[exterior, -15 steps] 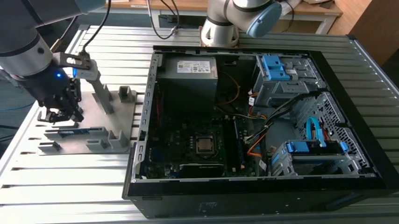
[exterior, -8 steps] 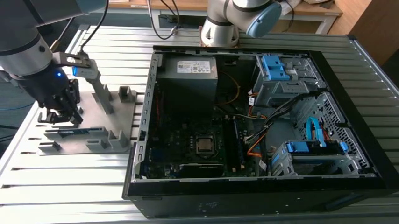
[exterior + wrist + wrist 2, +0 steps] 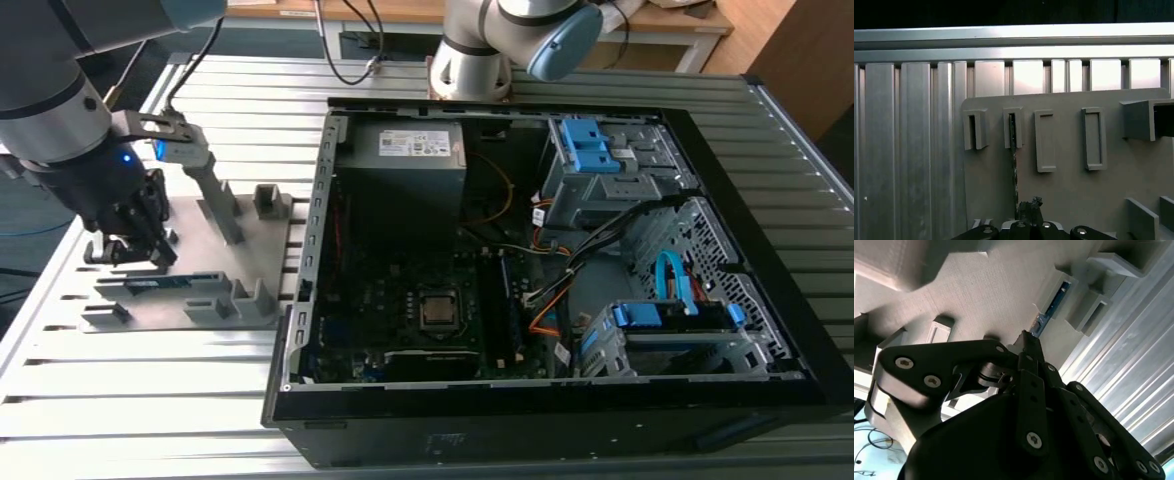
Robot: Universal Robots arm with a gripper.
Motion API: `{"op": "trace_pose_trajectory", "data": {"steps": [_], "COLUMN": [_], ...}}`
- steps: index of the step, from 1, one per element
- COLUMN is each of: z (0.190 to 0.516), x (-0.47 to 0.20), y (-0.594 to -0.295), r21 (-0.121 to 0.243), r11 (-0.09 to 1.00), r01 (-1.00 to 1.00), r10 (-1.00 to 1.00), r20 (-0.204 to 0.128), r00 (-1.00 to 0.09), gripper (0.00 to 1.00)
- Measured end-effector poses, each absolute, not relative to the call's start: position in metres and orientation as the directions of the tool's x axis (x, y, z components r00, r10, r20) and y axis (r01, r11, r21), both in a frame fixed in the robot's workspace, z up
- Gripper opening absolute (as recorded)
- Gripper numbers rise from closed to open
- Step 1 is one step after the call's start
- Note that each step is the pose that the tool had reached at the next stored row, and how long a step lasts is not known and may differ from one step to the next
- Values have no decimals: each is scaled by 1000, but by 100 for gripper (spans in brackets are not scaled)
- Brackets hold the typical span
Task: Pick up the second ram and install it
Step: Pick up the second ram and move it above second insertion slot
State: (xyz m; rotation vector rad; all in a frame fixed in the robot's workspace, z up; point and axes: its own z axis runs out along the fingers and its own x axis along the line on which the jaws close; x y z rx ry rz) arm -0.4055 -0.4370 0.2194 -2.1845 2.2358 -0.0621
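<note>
The second ram [image 3: 163, 283], a thin blue-green stick, stands on edge in a slot of the grey holder plate [image 3: 254, 250] at the exterior view's left. My gripper [image 3: 134, 255] points down over the middle of it. In the second wrist view the black fingers meet at their tips [image 3: 1026, 338], right over the middle of the ram [image 3: 1054, 302]. The first wrist view shows the ram [image 3: 1014, 155] edge-on as a thin line running from a slot to the gripper [image 3: 1031, 206]. The jaws look shut on the stick, which still sits in the holder.
An open black computer case [image 3: 300, 300] lies to the exterior view's right of the holder, with memory slots [image 3: 505, 300] beside the processor and a grey power supply [image 3: 400, 150] at the back. Another arm's base [image 3: 474, 60] stands behind it. Upright grey posts [image 3: 214, 200] rise from the holder.
</note>
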Motion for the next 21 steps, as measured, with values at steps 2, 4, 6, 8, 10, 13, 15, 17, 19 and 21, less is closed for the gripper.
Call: {"op": "trace_pose_trajectory", "data": {"steps": [2, 4, 6, 8, 10, 13, 15, 17, 19, 21], "z": [219, 219, 219, 219, 218, 213, 210, 206, 202, 199], "x": [-406, -405, -406, -406, -407, -407, -407, -407, -408, -410], "y": [-437, -437, -437, -439, -445, -450, -450, -450, -450, -450], "r21": [-39, -39, -39, -39, -39, -39, -39, -39, -39, -39], "r11": [23, 22, 22, 21, 20, 17, 14, 13, 11, 10], "r01": [-999, -999, -999, -999, -999, -999, -999, -999, -999, -999], "r10": [-1000, -1000, -1000, -1000, -1000, -1000, -1000, -1000, -1000, -1000], "r20": [17, 17, 17, 17, 17, 17, 17, 15, 13, 10], "r00": [-23, -23, -23, -22, -21, -17, -15, -13, -11, -10], "gripper": [11, 17, 30, 30, 30, 30, 30, 30, 30, 30]}}
